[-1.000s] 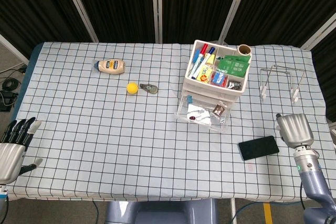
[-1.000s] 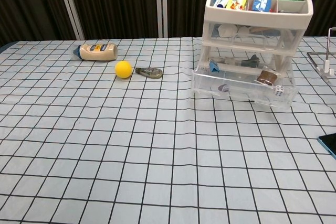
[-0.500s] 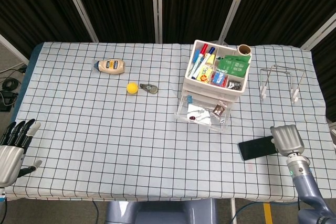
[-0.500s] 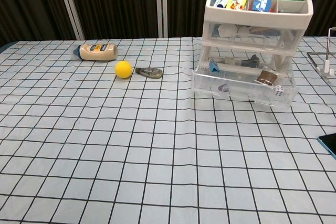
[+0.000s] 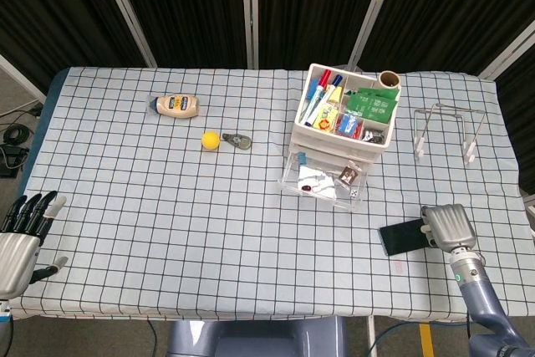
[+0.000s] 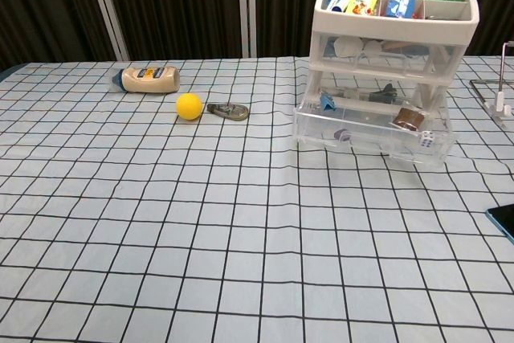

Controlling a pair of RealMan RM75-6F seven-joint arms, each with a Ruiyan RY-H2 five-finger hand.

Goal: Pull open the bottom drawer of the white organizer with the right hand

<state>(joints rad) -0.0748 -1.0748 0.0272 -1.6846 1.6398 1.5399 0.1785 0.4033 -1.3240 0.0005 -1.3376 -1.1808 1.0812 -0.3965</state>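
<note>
The white organizer (image 5: pixel 311 130) stands at the table's back right, its top tray full of pens and packets; the chest view shows its white frame (image 6: pixel 393 28). Its clear bottom drawer (image 5: pixel 324 183) sticks out toward me with small items inside, among them a die, also seen as the bottom drawer (image 6: pixel 373 136) in the chest view. My right hand (image 5: pixel 447 225) is low at the near right, well clear of the drawer, holding nothing, its fingers at the end of a black phone (image 5: pixel 403 237). My left hand (image 5: pixel 21 236) hangs at the near left edge, fingers apart and empty.
A yellow ball (image 5: pixel 211 140), a metal clip (image 5: pixel 238 140) and a small bottle (image 5: pixel 177 104) lie at the back left. A wire rack (image 5: pixel 447 131) stands right of the organizer. The phone's corner (image 6: pixel 503 218) shows at the chest view's right edge.
My right hand has drawn back toward the near edge and slightly left, ending at the phone's right end. The left hand stayed where it was. The drawer has not moved.
</note>
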